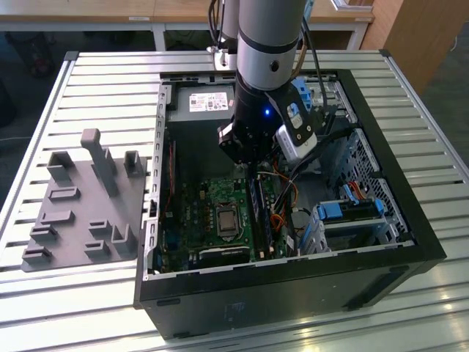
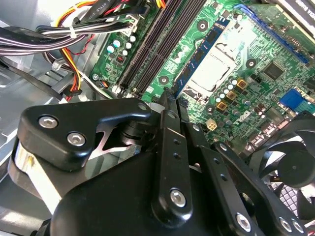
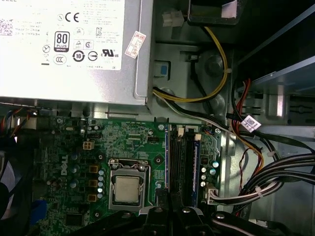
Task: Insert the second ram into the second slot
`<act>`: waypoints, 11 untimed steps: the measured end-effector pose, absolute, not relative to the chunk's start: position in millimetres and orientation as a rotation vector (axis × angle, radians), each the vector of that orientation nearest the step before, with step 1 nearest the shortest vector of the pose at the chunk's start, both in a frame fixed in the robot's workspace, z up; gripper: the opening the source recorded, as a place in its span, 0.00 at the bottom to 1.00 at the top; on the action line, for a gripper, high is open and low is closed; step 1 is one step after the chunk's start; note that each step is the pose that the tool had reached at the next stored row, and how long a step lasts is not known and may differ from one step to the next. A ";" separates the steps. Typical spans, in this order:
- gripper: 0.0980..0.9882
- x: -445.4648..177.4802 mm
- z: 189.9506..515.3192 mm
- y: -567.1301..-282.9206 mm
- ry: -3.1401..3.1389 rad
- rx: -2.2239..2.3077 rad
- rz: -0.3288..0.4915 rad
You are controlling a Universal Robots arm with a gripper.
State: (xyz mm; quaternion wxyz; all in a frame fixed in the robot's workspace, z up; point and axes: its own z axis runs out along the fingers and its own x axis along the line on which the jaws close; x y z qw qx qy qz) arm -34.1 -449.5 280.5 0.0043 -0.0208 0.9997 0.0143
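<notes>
One thin blue circuit-board strip with small dark chips, the second ram (image 2: pixel 204 54), stood on edge along the bank of long black plastic memory slots (image 2: pixel 147 49), on the side right next to the square silver processor socket (image 2: pixel 212 69). The arm's black metal gripper (image 2: pixel 174 100) was pinching it, with the fingers drawn nearly together on the strip's two faces. In both wrist views the blue edge ran out from between the tips. Couldn't tell if the bottom edge was actually down in a slot or just resting on top, since the fingers hid that bit.

All of this sat on the green motherboard (image 2: pixel 261 46) deep in the open black computer case (image 1: pixel 293 273), with a bundle of grey, yellow and orange cables (image 2: pixel 74 32) just beside the slot bank.

What I'd worry about: if the strip was a bit tilted or off the slot line, pushing down would probably jam one end, flex the board or make it slip in the fingers. Closed end latches would block it too, and I couldn't make those out. Those cables looked close enough to snag the wrist, I reckon.
</notes>
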 end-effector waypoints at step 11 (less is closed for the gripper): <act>0.04 -34.1 276.5 -449.5 3.133 -0.065 0.045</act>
